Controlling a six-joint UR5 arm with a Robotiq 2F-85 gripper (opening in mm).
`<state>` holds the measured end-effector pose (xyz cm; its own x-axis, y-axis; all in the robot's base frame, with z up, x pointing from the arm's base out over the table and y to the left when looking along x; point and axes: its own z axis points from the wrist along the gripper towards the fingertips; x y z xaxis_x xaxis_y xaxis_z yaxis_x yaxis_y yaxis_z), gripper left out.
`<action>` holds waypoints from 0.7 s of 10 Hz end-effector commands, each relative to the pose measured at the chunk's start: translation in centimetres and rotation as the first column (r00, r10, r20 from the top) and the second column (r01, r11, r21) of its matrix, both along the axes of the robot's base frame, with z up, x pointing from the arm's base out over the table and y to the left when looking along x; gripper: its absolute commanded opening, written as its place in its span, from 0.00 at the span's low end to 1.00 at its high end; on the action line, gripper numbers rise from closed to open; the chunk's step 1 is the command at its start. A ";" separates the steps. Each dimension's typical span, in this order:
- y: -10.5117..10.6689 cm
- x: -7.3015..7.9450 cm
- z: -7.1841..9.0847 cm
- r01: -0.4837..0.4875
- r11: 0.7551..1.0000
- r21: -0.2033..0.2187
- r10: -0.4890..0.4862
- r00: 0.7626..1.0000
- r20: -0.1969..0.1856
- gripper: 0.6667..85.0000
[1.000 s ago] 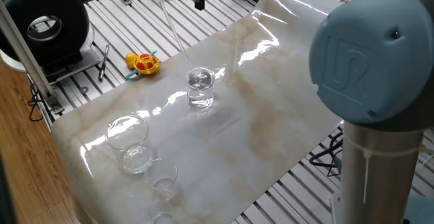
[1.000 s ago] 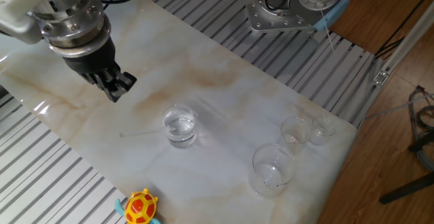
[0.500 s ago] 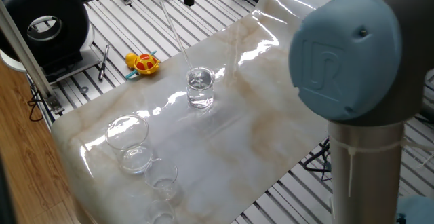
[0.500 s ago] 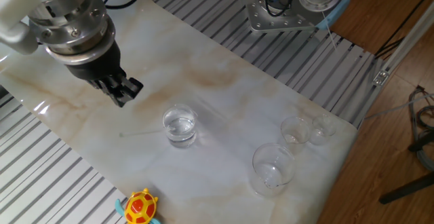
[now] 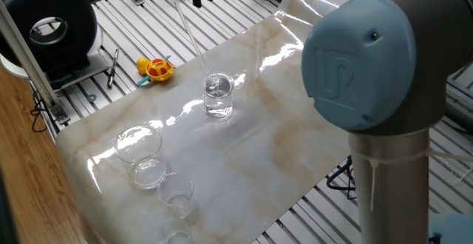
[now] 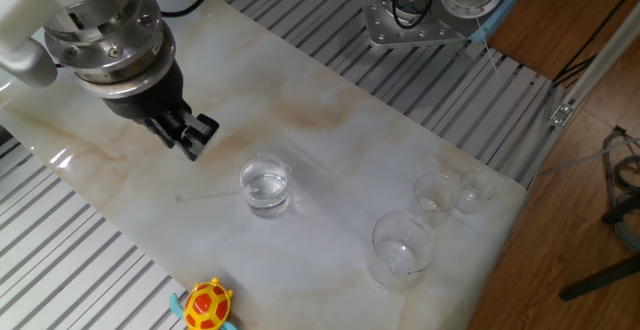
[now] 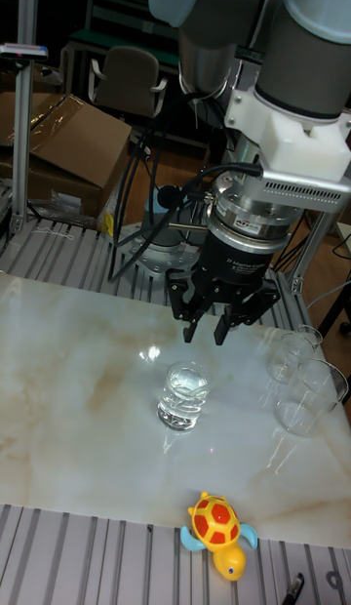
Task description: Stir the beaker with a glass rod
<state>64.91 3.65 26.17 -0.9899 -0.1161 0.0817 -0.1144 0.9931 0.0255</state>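
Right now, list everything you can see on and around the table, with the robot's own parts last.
beaker: one, clear, liquid inside, mid-table.
glass rod: one, transparent, leaning in the beaker.
wide rounded glass vessel: one, clear, near the table's end.
small glass cups: at least two, clear, beside the rounded vessel.
toy turtle: one, yellow and red, on the slatted rail by the table's edge.
table: one, marbled beige top.
pincer: one, black, open, above the beaker, holding nothing.
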 end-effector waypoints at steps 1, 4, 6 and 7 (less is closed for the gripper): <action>0.6 0.1 0.2 0.014 1.000 0.016 -0.014 1.000 0.003 0.50; 0.5 0.3 0.2 0.044 0.999 0.008 -0.044 0.999 0.008 0.43; 2.2 0.6 0.3 0.128 0.989 0.070 -0.129 0.992 0.011 0.45; 2.4 0.5 0.3 0.130 0.989 0.077 -0.131 0.991 0.007 0.46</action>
<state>65.27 4.91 26.30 -0.9969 -0.0346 0.0701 -0.0305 0.9978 0.0584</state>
